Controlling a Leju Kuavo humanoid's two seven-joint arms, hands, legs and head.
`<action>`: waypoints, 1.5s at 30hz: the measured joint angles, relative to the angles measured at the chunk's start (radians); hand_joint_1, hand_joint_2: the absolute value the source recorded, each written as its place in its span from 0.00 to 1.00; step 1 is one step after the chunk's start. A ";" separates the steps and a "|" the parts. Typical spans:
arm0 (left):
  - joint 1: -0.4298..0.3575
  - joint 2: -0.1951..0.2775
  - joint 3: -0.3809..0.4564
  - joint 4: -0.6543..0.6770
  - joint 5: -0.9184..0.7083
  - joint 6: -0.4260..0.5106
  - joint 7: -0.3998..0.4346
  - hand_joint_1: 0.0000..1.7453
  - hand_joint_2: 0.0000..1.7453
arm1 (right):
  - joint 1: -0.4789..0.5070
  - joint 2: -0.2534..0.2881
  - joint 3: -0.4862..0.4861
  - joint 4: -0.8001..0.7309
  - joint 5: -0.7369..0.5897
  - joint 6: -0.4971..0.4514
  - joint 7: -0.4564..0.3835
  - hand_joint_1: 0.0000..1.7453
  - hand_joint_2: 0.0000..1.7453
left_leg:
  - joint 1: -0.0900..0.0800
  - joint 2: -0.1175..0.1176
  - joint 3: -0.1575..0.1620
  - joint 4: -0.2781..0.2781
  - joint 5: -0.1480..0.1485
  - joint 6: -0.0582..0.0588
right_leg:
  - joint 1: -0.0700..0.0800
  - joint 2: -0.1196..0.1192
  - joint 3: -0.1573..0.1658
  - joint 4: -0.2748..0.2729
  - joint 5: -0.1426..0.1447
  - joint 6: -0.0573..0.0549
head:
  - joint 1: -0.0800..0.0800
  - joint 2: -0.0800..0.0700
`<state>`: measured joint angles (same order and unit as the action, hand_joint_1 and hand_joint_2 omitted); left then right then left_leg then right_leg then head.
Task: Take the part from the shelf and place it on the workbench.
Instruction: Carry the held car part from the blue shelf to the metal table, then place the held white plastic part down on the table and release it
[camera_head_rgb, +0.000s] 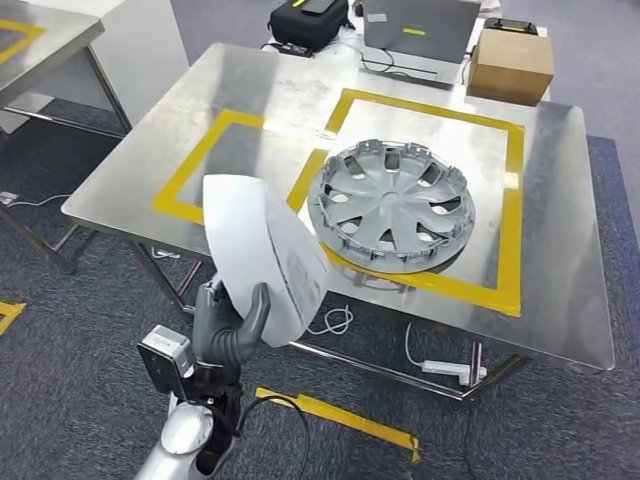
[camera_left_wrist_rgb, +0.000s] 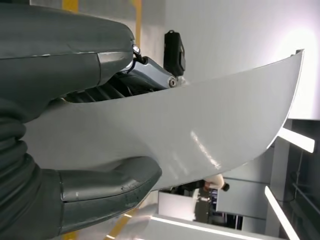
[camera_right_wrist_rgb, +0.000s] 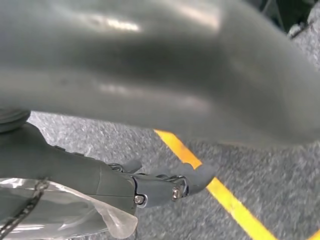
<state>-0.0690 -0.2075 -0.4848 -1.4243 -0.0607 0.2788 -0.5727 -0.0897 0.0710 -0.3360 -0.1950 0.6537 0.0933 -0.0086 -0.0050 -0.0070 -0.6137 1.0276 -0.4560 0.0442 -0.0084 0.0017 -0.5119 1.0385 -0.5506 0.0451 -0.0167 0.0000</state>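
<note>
My left hand (camera_head_rgb: 230, 330) grips a white curved part (camera_head_rgb: 260, 255) by its lower edge and holds it upright just in front of the steel workbench's (camera_head_rgb: 558, 250) near edge. Close up in the left wrist view, the thumb (camera_left_wrist_rgb: 109, 187) presses one face of the part (camera_left_wrist_rgb: 196, 135) and the darker fingers press the other. A grey wheel cover (camera_head_rgb: 396, 205) lies inside the right yellow-taped square on the workbench. My right hand (camera_right_wrist_rgb: 94, 175) hangs over grey carpet, its fingers stretched out and apart with nothing between them.
A cardboard box (camera_head_rgb: 509, 62), a grey case (camera_head_rgb: 419, 30) and a black bag (camera_head_rgb: 308, 20) sit at the bench's far edge. The left yellow square (camera_head_rgb: 189, 165) is bare. A second table (camera_head_rgb: 38, 40) stands at the left. Cables and a power strip (camera_head_rgb: 453, 368) lie under the bench.
</note>
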 joint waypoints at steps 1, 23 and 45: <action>-0.003 -0.001 0.000 0.000 -0.002 -0.001 0.000 1.00 1.00 | -0.003 0.000 0.000 0.000 0.001 -0.001 0.002 0.00 0.00 | 0.003 0.000 0.010 -0.003 -0.002 0.003 | -0.001 0.000 -0.020 0.037 -0.008 0.003 | 0.003 0.000; -0.066 -0.003 0.001 -0.001 -0.060 -0.055 -0.008 1.00 1.00 | -0.025 0.021 -0.009 0.001 0.014 -0.008 0.036 0.00 0.00 | 0.002 -0.001 -0.082 0.198 -0.100 -0.042 | 0.001 0.001 -0.021 -0.020 0.022 -0.051 | 0.002 0.000; -0.329 0.025 -0.070 0.111 -0.579 0.086 -0.061 1.00 1.00 | -0.073 0.051 -0.011 0.002 0.077 0.037 0.093 0.00 0.00 | -0.006 0.092 0.026 0.005 -0.030 -0.032 | 0.005 -0.039 -0.106 -0.012 0.079 -0.030 | 0.010 0.000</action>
<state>-0.3977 -0.1823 -0.5543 -1.3136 -0.6396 0.3646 -0.6336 -0.1625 0.1216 -0.3467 -0.1935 0.7310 0.1298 0.0840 -0.0112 0.0853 -0.5876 1.0323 -0.4857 0.0126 -0.0030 -0.0377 -0.6180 1.0261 -0.4720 0.0147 -0.0063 0.0000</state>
